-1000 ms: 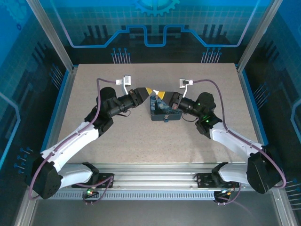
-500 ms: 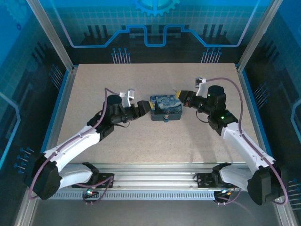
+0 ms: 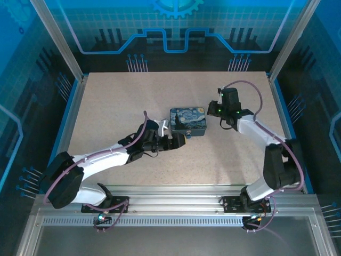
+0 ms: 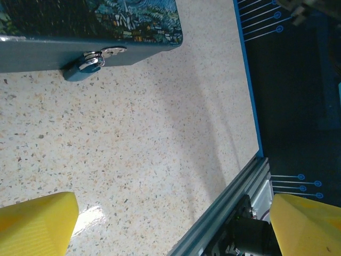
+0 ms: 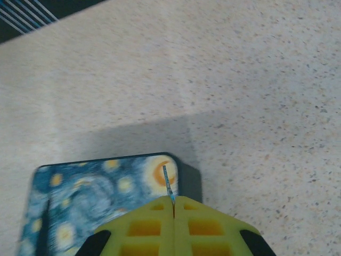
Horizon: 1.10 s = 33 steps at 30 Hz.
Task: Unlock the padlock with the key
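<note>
Dark blue swirl-painted rectangular tin box [image 3: 188, 120] sits mid-table on the speckled beige tabletop [image 3: 122, 96], lid up. Small blue padlock [image 4: 88, 61] hangs at the silver hasp on the tin's near wall, low down by the tabletop (shackle too small to read, so locked or not I cannot tell). Left gripper [image 3: 180, 141] hovers just in front of that wall, near the padlock but apart from it. In the left wrist view its yellow fingers [image 4: 34, 224] stand spread to the frame's edges, released, with bare tabletop between them. Right gripper [image 5: 173, 201] hovers at the tin's right end with its yellow fingers pressed together, clenched on a thin bluish-silver metal key [image 5: 168, 183]. The blade pokes out past the tips, over the lid's corner with the orange-yellow moon. Key is apart from the padlock: lock on the near wall, key above the lid.
</note>
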Tool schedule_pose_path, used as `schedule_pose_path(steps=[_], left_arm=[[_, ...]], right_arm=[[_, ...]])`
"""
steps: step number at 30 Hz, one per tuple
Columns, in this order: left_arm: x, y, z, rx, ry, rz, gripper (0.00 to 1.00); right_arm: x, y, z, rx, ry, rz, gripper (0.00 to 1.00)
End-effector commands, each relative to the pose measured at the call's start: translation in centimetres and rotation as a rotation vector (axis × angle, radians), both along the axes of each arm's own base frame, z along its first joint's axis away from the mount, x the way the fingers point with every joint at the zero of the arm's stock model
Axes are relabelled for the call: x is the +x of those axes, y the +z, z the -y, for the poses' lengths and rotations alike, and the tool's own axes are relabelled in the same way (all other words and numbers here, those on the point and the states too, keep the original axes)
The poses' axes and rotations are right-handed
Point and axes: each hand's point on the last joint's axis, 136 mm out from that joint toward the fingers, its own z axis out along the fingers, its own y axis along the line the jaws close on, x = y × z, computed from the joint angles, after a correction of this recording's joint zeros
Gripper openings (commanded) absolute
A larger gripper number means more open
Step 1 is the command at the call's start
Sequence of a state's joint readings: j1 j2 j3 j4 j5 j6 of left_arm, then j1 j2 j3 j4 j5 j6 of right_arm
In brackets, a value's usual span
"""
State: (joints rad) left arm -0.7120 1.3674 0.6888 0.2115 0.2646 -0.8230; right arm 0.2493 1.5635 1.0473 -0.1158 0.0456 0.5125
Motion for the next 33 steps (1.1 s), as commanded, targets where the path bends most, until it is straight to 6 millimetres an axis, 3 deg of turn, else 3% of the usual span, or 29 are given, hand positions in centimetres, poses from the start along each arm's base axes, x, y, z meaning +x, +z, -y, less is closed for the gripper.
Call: schedule_pose_path(steps=[1, 5, 9, 22, 27, 33], left_arm=[[0.3, -0.1, 0.2, 0.018, -0.002, 0.070, 0.94], [0.3, -1.2, 0.0, 0.040, 0.004, 0.078, 0.95], [0.9, -1.6, -0.1, 0.044, 0.021, 0.111, 0.99], [4.0, -2.2, 1.1, 0.013, 0.066, 0.276, 0.99], [4.9, -2.7, 0.6, -0.005, 0.120, 0.382, 0.99], [4.8, -4.3, 0.6, 0.100, 0.129, 0.427, 0.99]], right_arm=[[2.3, -0.4, 1.3, -0.074, -0.040, 0.012, 0.00], [3.7, -3.3, 0.8, -0.075, -0.026, -0.050, 0.00], [3.8, -5.1, -0.8, -0.049, 0.015, -0.091, 0.00], [0.5, -6.4, -5.5, -0.005, 0.111, -0.113, 0.00], [-0.1, -7.0, -6.2, -0.005, 0.115, -0.123, 0.00], [-0.4, -7.1, -6.5, -0.002, 0.123, -0.122, 0.00]])
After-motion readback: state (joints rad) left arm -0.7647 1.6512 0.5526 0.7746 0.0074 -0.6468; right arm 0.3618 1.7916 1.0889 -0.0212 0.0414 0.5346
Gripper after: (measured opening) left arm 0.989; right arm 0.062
